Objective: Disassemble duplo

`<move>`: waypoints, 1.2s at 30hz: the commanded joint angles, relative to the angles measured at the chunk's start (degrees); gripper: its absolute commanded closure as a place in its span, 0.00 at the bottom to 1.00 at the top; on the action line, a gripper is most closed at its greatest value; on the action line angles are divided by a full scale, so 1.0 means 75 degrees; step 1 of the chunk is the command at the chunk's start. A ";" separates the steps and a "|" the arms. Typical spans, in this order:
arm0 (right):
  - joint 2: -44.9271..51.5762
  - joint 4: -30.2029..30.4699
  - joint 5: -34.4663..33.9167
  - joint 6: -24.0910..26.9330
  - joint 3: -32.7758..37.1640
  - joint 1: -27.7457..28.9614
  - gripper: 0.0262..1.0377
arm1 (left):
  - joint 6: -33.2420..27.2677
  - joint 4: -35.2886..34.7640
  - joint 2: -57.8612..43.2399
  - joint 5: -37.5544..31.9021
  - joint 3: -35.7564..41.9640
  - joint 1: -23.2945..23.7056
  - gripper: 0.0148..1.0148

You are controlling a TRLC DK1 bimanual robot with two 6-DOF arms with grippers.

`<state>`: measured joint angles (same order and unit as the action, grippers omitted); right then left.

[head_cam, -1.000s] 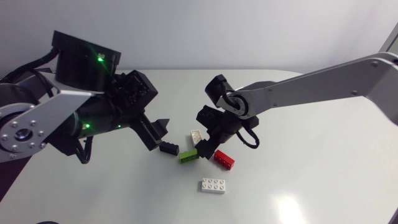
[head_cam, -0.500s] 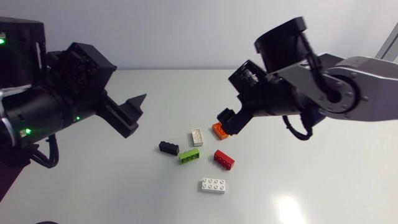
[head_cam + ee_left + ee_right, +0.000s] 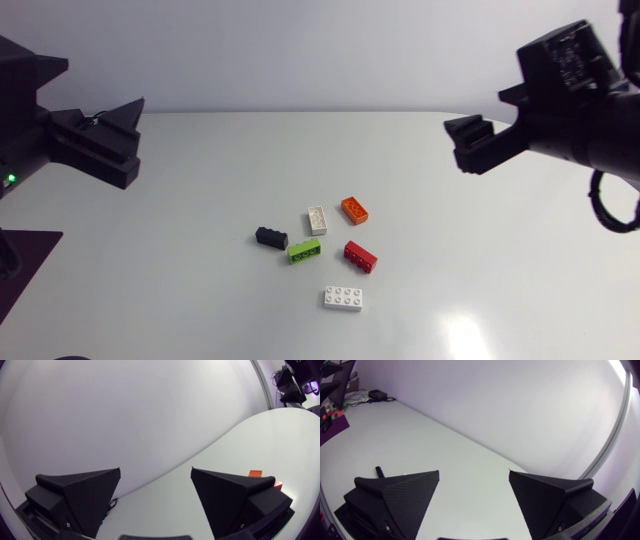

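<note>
Two grippers: both with jaws spread wide and nothing between the fingers.
Left gripper (image 3: 155, 495): wedge fingers far apart; held raised at the left side of the table (image 3: 180, 300), well apart from the bricks.
Right gripper (image 3: 474, 495): wedge fingers far apart; held raised over the right side of the table, well apart from the bricks.
Duplo bricks: six loose pieces, none stacked on another, lying in a loose cluster at the middle of the table between the two arms.
Black brick (image 3: 270, 237): small, at the cluster's left end, just beside the green one.
Lime-green brick (image 3: 304, 252): small, lying at a slant between the black and red bricks.
Cream-white narrow brick (image 3: 317, 220): behind the green one, near the orange.
Orange brick (image 3: 354, 209): farthest back in the cluster; also seen in the left wrist view, past the gripper's right-hand finger.
Red brick (image 3: 361, 257): right of the green one, apart from it.
White eight-stud brick (image 3: 343, 298): nearest the table's front edge, lying flat, studs up.
</note>
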<state>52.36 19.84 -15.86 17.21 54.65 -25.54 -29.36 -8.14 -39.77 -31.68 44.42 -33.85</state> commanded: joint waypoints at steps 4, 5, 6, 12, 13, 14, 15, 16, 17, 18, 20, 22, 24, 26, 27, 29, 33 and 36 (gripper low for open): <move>-0.0852 0.0191 -0.0991 0.0084 -0.0361 0.0030 0.04 | -0.0561 0.0757 0.0615 -0.0838 -0.0544 -0.0069 0.03; -0.1005 0.0168 -0.1120 0.0096 -0.0408 0.0030 0.04 | -0.0678 0.0793 0.0709 -0.0955 -0.0544 -0.0069 0.03; -0.1169 0.0144 -0.1214 0.0225 -0.0443 0.0042 0.04 | -0.0819 0.0804 0.0791 -0.1108 -0.0544 -0.0069 0.03; -0.2012 0.0097 -0.1354 0.0705 -0.0795 0.0101 0.04 | -0.1874 0.0664 0.1365 -0.1319 -0.0603 -0.0046 0.03; -0.2118 0.0074 -0.1331 0.0705 -0.0889 0.0101 0.04 | -0.1885 0.0640 0.1459 -0.1319 -0.0615 -0.0034 0.03; -0.2223 0.0086 -0.1319 0.0705 -0.0947 0.0077 0.04 | -0.1885 0.0617 0.1576 -0.1330 -0.0626 -0.0034 0.03; -0.2340 0.0097 -0.1308 0.0705 -0.1041 0.0019 0.04 | -0.1885 0.0605 0.1693 -0.1330 -0.0638 -0.0011 0.03; -0.2469 0.0097 -0.1308 0.0705 -0.1135 -0.0040 0.04 | -0.1815 0.0558 0.1810 -0.1330 -0.0662 -0.0011 0.03; -0.2598 0.0074 -0.1308 0.0693 -0.1205 -0.0063 0.04 | -0.1710 0.0535 0.1916 -0.1330 -0.0697 -0.0011 0.03; -0.2751 0.0074 -0.1308 0.0693 -0.1264 -0.0075 0.04 | -0.1639 0.0476 0.2056 -0.1330 -0.0744 -0.0011 0.03; -0.3044 0.0121 -0.1331 0.0705 -0.1275 -0.0075 0.04 | -0.1311 0.0429 0.2326 -0.1354 -0.0837 0.0001 0.03; -0.3325 0.0238 -0.1354 0.0822 -0.1334 -0.0075 0.04 | -0.0678 0.0441 0.2724 -0.1354 -0.0896 0.0071 0.03; -0.3618 0.0355 -0.1401 0.1209 -0.1475 -0.0075 0.04 | -0.0327 0.0535 0.3111 -0.1354 -0.1095 0.0212 0.03; -0.3911 0.0508 -0.1436 0.1643 -0.1639 -0.0075 0.04 | -0.0280 0.0570 0.3474 -0.1354 -0.1329 0.0271 0.03; -0.4040 0.0555 -0.1495 0.1818 -0.1756 -0.0075 0.04 | -0.0210 0.0675 0.3709 -0.1342 -0.1494 0.0423 0.03; -0.4368 0.0555 -0.1671 0.2018 -0.2014 -0.0040 0.04 | -0.0069 0.1004 0.4283 -0.1319 -0.1904 0.0657 0.03; -0.5106 0.0015 -0.2163 0.2053 -0.2857 0.0112 0.04 | 0.0388 0.0757 0.4635 -0.1295 -0.2103 0.1114 0.03; -0.6137 -0.1145 -0.2561 0.1994 -0.3678 0.0464 0.04 | 0.0833 0.0523 0.4799 -0.1284 -0.2220 0.1372 0.03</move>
<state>10.52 14.31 -33.47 31.16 30.00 -23.42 -26.61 -3.79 -4.80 -40.95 29.36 -24.84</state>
